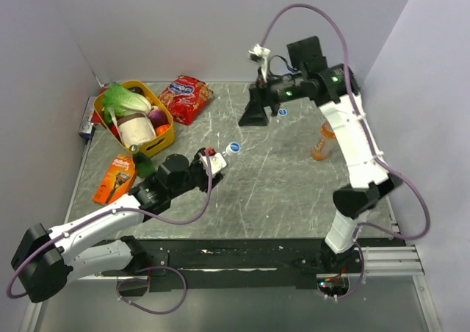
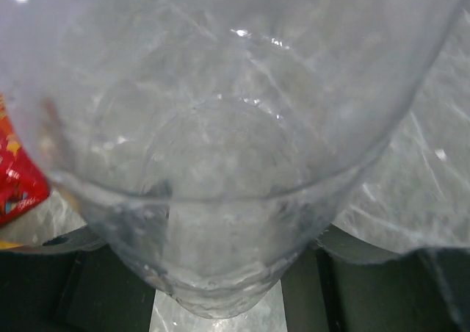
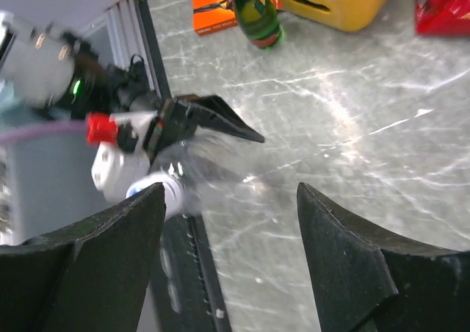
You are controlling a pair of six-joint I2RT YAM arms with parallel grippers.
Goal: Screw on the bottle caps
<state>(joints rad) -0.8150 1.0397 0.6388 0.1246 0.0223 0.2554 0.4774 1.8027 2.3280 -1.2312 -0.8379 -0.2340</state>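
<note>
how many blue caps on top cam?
2. Blue cap mid-table, by the left tool holding the clear bottle; second blue cap farther back, by the right tool. Another may be hidden.

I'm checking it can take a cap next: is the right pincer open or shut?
Open: the right pincer shows its fingers wide apart, nothing held between them.

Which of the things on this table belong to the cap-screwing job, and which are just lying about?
Job: clear bottle, in the left gripper; orange bottle; blue caps.
Lying about: basket of food; red bag; orange pack; green bottle.
</note>
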